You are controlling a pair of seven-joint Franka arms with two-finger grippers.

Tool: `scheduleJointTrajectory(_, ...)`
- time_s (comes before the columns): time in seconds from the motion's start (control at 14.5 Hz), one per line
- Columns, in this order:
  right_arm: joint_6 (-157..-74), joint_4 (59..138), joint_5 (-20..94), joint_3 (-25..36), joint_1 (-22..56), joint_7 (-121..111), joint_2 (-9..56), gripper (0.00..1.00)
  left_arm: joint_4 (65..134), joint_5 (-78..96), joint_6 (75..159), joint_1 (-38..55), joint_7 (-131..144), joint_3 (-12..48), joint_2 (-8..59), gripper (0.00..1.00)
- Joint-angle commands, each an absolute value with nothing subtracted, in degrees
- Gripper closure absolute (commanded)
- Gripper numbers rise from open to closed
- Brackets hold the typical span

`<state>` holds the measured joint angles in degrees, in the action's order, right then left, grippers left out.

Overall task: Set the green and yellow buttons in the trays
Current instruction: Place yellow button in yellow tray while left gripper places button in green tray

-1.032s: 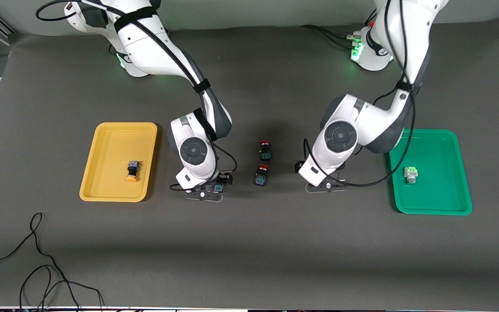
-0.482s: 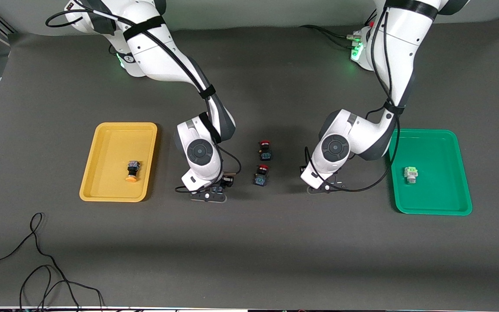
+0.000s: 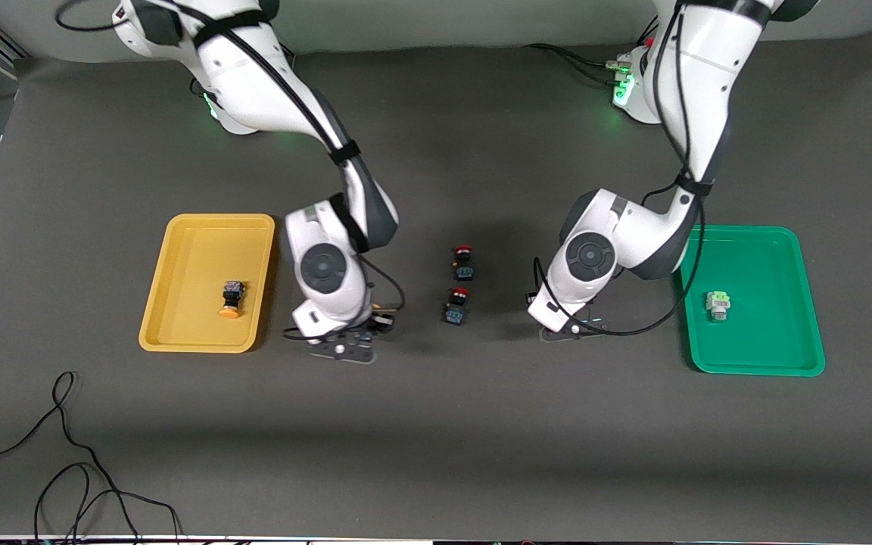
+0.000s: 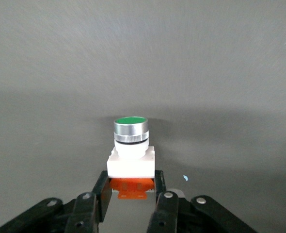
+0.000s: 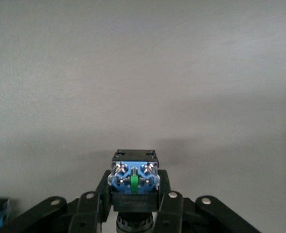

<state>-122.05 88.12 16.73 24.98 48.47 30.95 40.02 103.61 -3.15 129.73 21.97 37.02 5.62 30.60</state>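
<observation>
Front view first: both arms are down low over the surface [image 3: 436, 454] between the two trays, right gripper [image 3: 341, 350] just beside the yellow tray [image 3: 179, 250], left gripper [image 3: 568, 329] some way from the green tray [image 3: 799, 250]. Each tray already has one button in it, a yellow-capped one [image 3: 232, 299] and a white one [image 3: 717, 305], and two red-capped switches [image 3: 460, 286] sit in the middle, not ours to move. What's in the grippers you can't make out from up there. Left wrist view sorts that: gripper [image 4: 131, 187] clamped on a white-bodied green button [image 4: 131, 145], cap pointing away. Right wrist view: gripper [image 5: 133, 191] clamped on a black button [image 5: 133, 172], blue terminal end showing, cap hidden, so presumably the yellow one. Looks like the grab step for the last pair; next is lift and carry each over its matching tray, then let go.
</observation>
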Motion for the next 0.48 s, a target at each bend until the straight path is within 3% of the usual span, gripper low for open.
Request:
scheduleJointTrajectory(0.0, -112.9, 91.0, 17.1, 30.1, 48.4, 23.6, 30.5, 1.0, 103.0, -2.2, 119.5, 18.0, 35.4, 5.9, 21.6, 1.0)
scheduleJointTrajectory(0.28, -108.3, 97.2, 17.1, 39.9, 48.5, 8.8, 22.8, 1.0, 103.4, 2.3, 105.2, 6.3, 16.4, 5.5, 12.7, 1.0)
scheduleJointTrajectory(0.41, -108.4, 98.9, 17.1, 44.2, 48.4, 1.5, 22.2, 1.0, 104.3, 1.2, 101.1, -1.3, 4.5, 5.2, 10.3, 1.0)
